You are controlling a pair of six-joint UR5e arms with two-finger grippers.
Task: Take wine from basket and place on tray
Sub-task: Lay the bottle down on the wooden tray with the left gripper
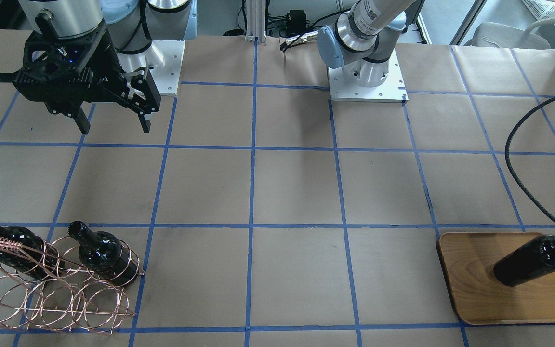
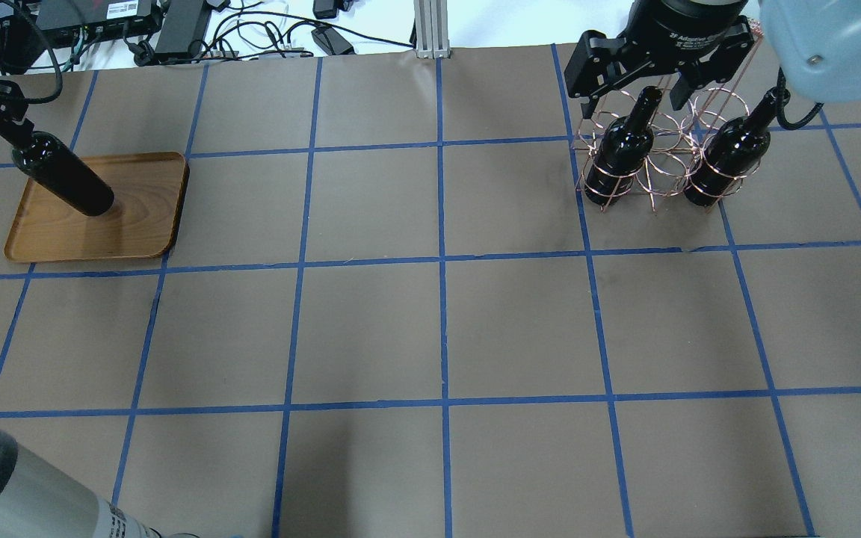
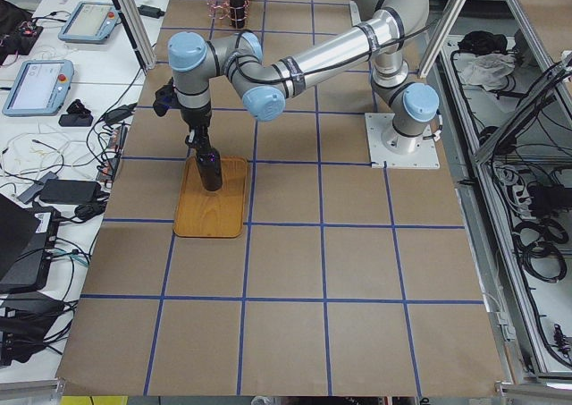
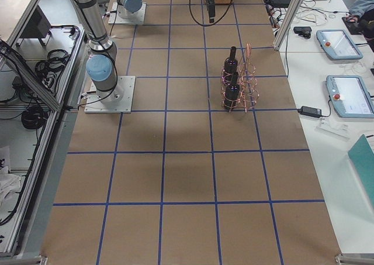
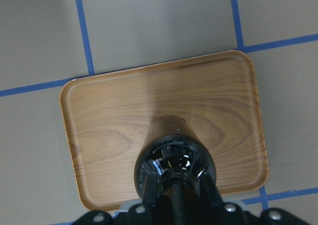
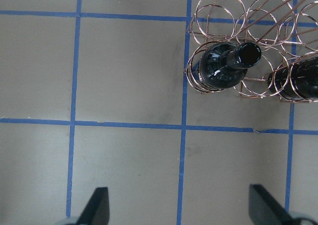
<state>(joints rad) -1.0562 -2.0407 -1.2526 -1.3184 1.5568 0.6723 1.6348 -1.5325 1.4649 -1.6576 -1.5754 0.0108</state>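
Black glass wine bottle (image 5: 174, 160) upright over the wooden tray (image 5: 124, 115), neck clamped in the left gripper (image 5: 180, 200); best let go only once its base rests flat.

The worktop (image 2: 438, 329) is covered in brown paper (image 2: 520, 202) and marked into large squares by blue tape (image 2: 442, 261). A wooden tray (image 2: 139, 220) lies flat near the far left corner. A copper wire rack (image 2: 661, 163) stands near the far edge, towards the right corner. Two white mounting plates (image 1: 366, 91) are bolted along the robot's edge.
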